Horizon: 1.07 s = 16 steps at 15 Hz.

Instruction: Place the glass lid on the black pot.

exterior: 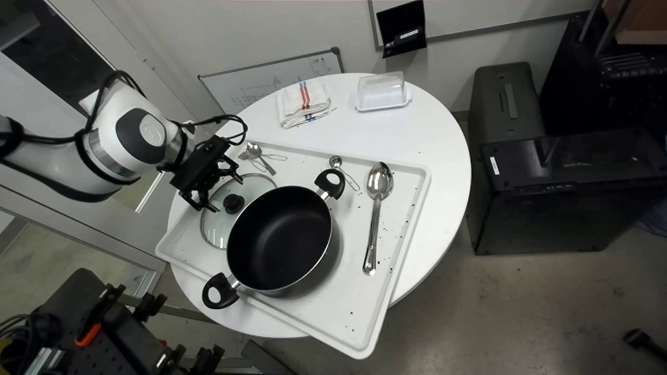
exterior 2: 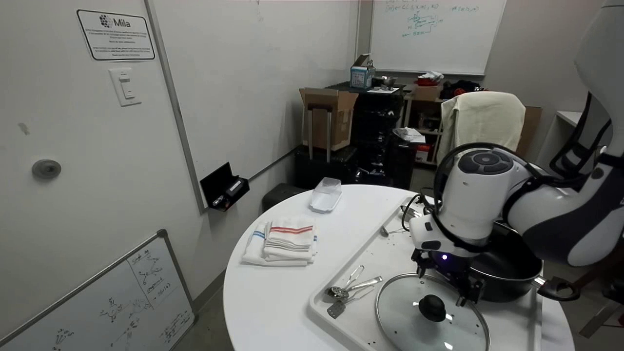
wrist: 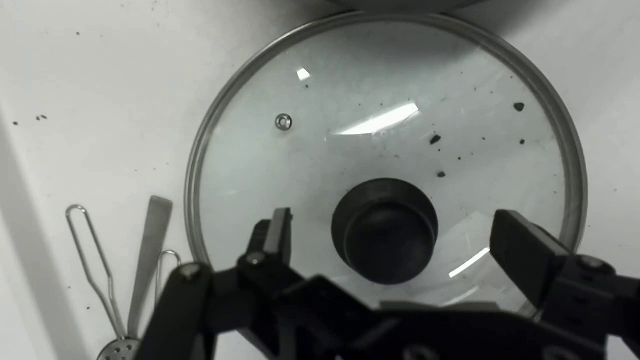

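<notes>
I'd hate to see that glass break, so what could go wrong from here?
In the wrist view the hand has its jaws open on either side of the round knob, so a shallow pinch might slip off and drop the glass lid. In an exterior view the black pot hides part of the lid's edge, so a lift straight up could knock the two together.

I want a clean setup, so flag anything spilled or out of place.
Dark specks litter the white tray, including around the large spoon, looking like spilled crumbs. One tray corner also juts past the round table.
</notes>
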### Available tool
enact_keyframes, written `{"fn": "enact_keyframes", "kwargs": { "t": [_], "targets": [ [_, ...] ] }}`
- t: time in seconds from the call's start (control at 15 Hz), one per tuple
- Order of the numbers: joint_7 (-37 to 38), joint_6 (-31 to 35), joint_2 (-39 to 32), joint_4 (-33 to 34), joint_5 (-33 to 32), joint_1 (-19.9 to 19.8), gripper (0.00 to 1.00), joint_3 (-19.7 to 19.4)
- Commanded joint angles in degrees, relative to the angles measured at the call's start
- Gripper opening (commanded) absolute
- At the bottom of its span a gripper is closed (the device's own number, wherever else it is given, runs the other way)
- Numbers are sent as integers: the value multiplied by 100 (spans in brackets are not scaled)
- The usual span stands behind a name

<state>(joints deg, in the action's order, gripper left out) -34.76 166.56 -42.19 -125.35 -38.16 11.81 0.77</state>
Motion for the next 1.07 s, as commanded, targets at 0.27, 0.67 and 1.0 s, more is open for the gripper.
{"fn": "enact_keyframes", "kwargs": {
  "t": [0.27, 0.67, 1.0],
  "targets": [
    [418, 228, -580, 458, -623, 225, 100, -171],
    [539, 232, -613, 491, -907, 129, 70, -79],
    [603, 231, -607, 509, -1053, 86, 40, -42]
  ]
}}
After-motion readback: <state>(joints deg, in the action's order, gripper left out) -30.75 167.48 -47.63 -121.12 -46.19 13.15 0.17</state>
